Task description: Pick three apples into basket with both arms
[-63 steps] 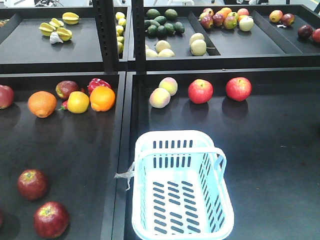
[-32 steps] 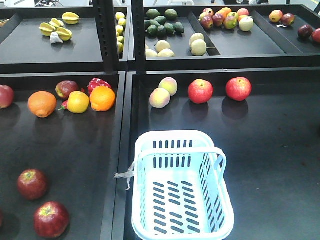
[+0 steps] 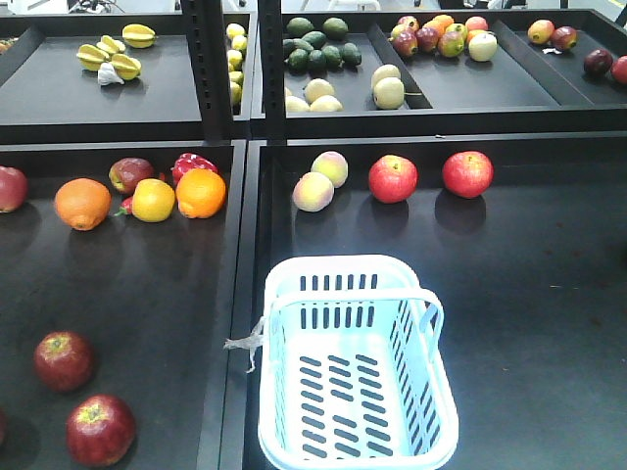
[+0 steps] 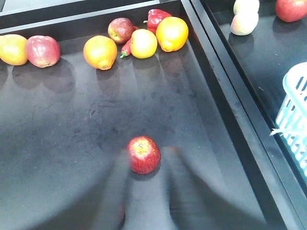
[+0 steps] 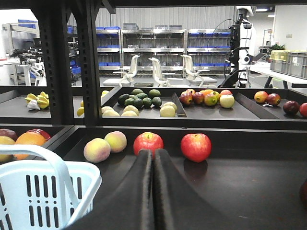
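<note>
The pale blue basket (image 3: 338, 262) stands in the lower middle of the front view, on the black surface (image 3: 539, 294) of the right tray, close beside the divider (image 3: 245, 245) between the 2 trays. All of its slotted floor is in sight, and 1 handle (image 3: 353, 299) lies across its far end. 2 dark red apples are in the lower left of the same frame, on the left tray (image 3: 147, 294). The upper apple (image 3: 64, 360) and the lower apple (image 3: 100, 429) are near each other but not touching, and well apart from the basket.

In the left wrist view the left pincer (image 4: 147, 165) shows at the bottom edge, much blurred. Its 2 fingers (image 4: 115, 187) stand wide apart. 1 dark red apple (image 4: 144, 154) lies on the tray beyond their tips, with the stem dimple up. I cannot tell which of the 2 apples it is. Along the top of this frame lie 2 oranges (image 4: 100, 51) and a red pepper (image 4: 156, 17).

In the right wrist view the right pincer (image 5: 154, 153) is in the lower middle, with its 2 black fingers pressed together and nothing between them. Beyond it, at mid height, lie 2 bright red apples (image 5: 195, 146) and 2 peaches (image 5: 97, 150). A corner of the basket (image 5: 91, 179) fills the lower left.
</note>
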{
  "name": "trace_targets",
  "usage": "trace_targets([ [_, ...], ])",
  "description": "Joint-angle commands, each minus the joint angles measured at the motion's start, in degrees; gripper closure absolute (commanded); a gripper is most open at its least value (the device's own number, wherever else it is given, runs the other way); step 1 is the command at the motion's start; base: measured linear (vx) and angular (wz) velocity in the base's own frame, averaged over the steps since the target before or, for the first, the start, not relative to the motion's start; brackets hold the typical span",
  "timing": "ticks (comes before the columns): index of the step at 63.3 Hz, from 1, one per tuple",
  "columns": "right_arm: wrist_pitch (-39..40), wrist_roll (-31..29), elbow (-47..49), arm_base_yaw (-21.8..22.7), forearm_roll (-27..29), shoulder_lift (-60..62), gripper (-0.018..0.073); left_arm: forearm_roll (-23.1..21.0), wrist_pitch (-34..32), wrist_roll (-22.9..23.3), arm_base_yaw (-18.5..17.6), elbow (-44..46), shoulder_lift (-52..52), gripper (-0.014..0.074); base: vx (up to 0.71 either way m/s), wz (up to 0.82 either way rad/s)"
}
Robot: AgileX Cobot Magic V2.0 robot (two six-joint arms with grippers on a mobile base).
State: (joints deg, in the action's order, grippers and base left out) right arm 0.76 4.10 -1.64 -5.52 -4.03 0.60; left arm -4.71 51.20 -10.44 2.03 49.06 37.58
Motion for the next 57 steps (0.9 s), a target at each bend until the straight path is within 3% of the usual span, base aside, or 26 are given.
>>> trace_targets([
  [1,4.21,-0.3,-0.8,0.24,-0.5,0.61,0.0568,-0.86,-2.16,0.06,-0.07,1.92,0.28,0.0143,0.0,0.0],
  [10,4.21,-0.3,-0.8,0.24,-0.5,0.61,0.0568,-0.91,-2.42,0.05,-0.07,1.92,0.28,-0.0061,0.0,0.0],
  [17,4.21,-0.3,-0.8,0.24,-0.5,0.61,0.0568,-2.98,-4.75,-5.15,-0.07,1.92,1.11,-0.011,0.0,0.0],
  [22,4.21,-0.3,-0.8,0.24,-0.5,0.61,0.0568,-8.68,-6.69,-15.1,-0.13,1.92,2.49,-0.0104,0.0,0.0],
  [38,4.21,-0.3,-0.8,0.24,-0.5,0.61,0.0568,-35.5,-9.32,-51.74,-2.14,1.92,12.33,-0.0057,0.0,0.0],
  [49,4.21,-0.3,-0.8,0.24,-0.5,0.61,0.0568,-47.1,-10.85,-69.76,-5.21,1.92,19.96,-0.0053,0.0,0.0],
  [57,4.21,-0.3,-0.8,0.24,-0.5,0.61,0.0568,-54.21,-13.36,-82.39,-9.6,1.92,25.61,-0.0053,0.0,0.0],
])
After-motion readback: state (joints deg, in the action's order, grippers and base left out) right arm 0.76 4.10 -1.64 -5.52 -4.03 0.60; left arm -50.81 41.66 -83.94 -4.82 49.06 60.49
